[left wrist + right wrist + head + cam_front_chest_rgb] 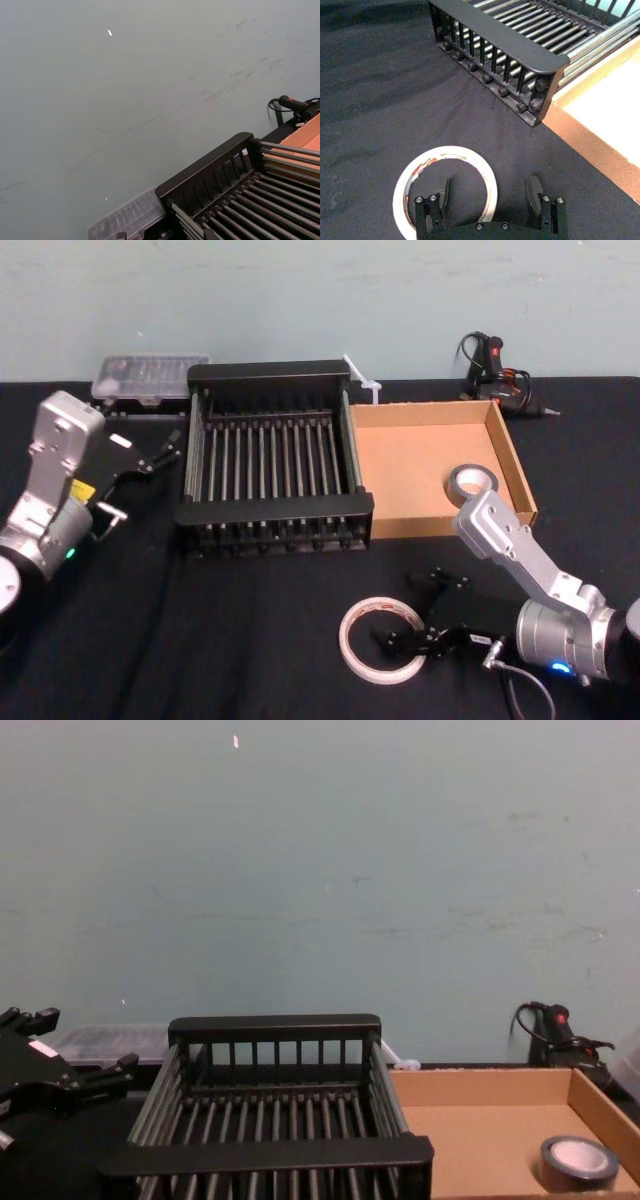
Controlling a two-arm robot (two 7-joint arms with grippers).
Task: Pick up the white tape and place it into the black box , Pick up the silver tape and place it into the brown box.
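The white tape (pixel 352 650) lies flat on the black table in front of the boxes, its red-printed label showing in the right wrist view (pixel 422 167). My right gripper (pixel 405 610) is low over it and open (pixel 490 192). One finger (pixel 444 192) is above the roll's hole and the other hangs higher than the roll, out beyond its wall. The silver tape (pixel 473 483) rests in the near right corner of the brown box (pixel 410 475), also seen from the chest (pixel 578 1161). The black box (pixel 275 508) stands left of the brown one. My left gripper (pixel 165 452) hovers open beside the crate's left side.
A clear plastic case (pixel 150 375) sits behind the crate at the back left. A black tool with a red trigger and cable (pixel 490 365) lies behind the brown box. A white plastic piece (pixel 360 375) pokes up between the boxes. A wall closes the far side.
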